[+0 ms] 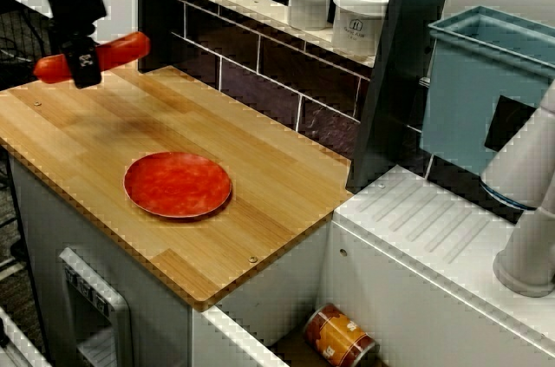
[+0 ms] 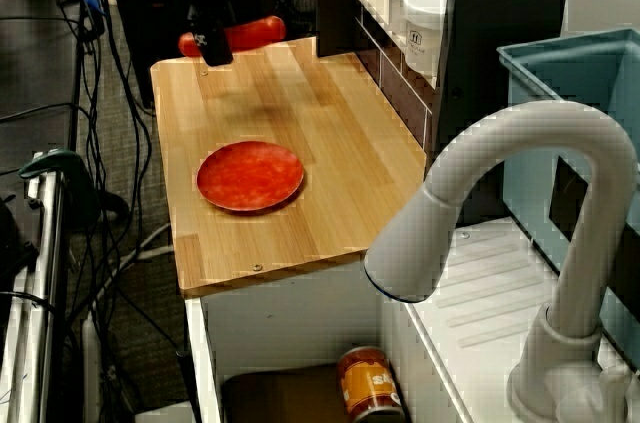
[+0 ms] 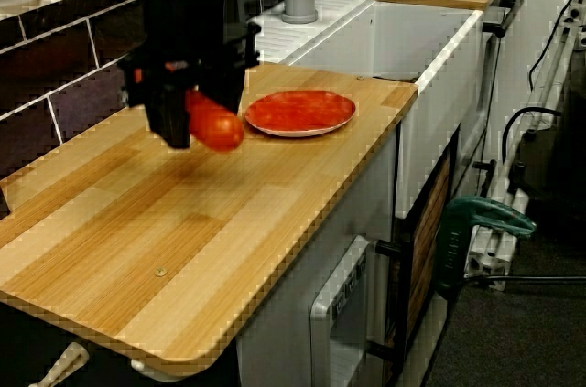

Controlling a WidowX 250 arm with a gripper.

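My black gripper is shut on a long red-orange carrot-like toy, held level in the air above the far left end of the wooden counter. In the view from the sink side the gripper grips the toy near its middle. From the counter's end the gripper hides most of the toy, whose rounded tip pokes out. A red plate lies bare on the counter, well to the right of the gripper, also seen as the plate and the plate.
Two white jars stand on the shelf over the dark tiled back wall. A teal bin and white faucet stand by the sink. An orange can lies in the basin. Cables hang left of the counter.
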